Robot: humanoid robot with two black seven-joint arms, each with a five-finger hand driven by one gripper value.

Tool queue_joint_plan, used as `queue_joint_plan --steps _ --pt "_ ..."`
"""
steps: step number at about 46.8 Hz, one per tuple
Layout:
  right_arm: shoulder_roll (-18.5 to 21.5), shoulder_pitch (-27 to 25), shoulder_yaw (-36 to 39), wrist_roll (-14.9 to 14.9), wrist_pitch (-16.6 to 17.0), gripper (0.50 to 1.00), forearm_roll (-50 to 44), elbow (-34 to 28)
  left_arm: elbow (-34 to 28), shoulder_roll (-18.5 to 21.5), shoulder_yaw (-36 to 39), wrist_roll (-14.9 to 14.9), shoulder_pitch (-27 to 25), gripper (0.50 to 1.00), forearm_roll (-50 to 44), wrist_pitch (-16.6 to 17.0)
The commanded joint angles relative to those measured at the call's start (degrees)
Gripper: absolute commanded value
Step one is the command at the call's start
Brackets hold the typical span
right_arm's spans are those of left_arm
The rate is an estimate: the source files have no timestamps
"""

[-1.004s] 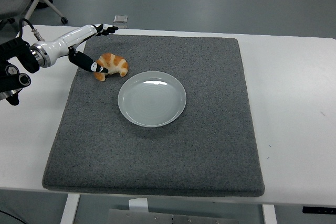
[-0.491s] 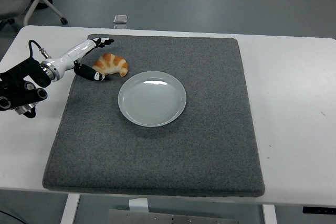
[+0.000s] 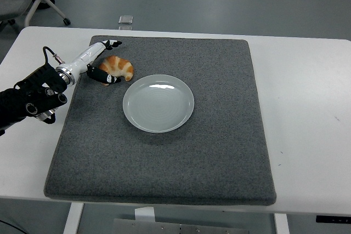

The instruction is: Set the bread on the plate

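Grey mat (image 3: pixel 164 163) on white table (image 3: pixel 307 113)

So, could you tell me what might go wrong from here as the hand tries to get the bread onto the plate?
1. The left hand only brackets the bread from its left side, fingers apart, so it may slip free when lifted.
2. The bread lies close to the plate rim; pushing it could nudge the plate across the grey mat.
3. A loose drop might land on the rim and roll off.

No text or label can be read — perhaps too small.
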Motion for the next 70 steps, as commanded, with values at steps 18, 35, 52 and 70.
queue_joint_plan --steps 18,35,52,70 --pt "0.0 0.0 0.1 0.0 0.0 0.93 0.0 -0.2 0.1 -0.1 -4.3 -0.2 0.7 0.5 -0.5 -5.3" --pt "0.0 0.2 0.1 -0.1 0.0 0.93 0.0 -0.2 0.1 2.8 -10.3 -0.2 -1.0 0.5 -0.4 -5.3" --pt "0.0 0.2 0.1 -0.1 0.0 0.93 0.0 -0.2 -0.5 3.3 -10.4 -0.3 -1.0 0.5 -0.4 -5.3" --pt "0.0 0.2 0.0 -0.1 0.0 0.93 0.0 -0.2 -0.5 8.3 -12.2 -0.2 -5.3 0.5 -0.5 -5.6"
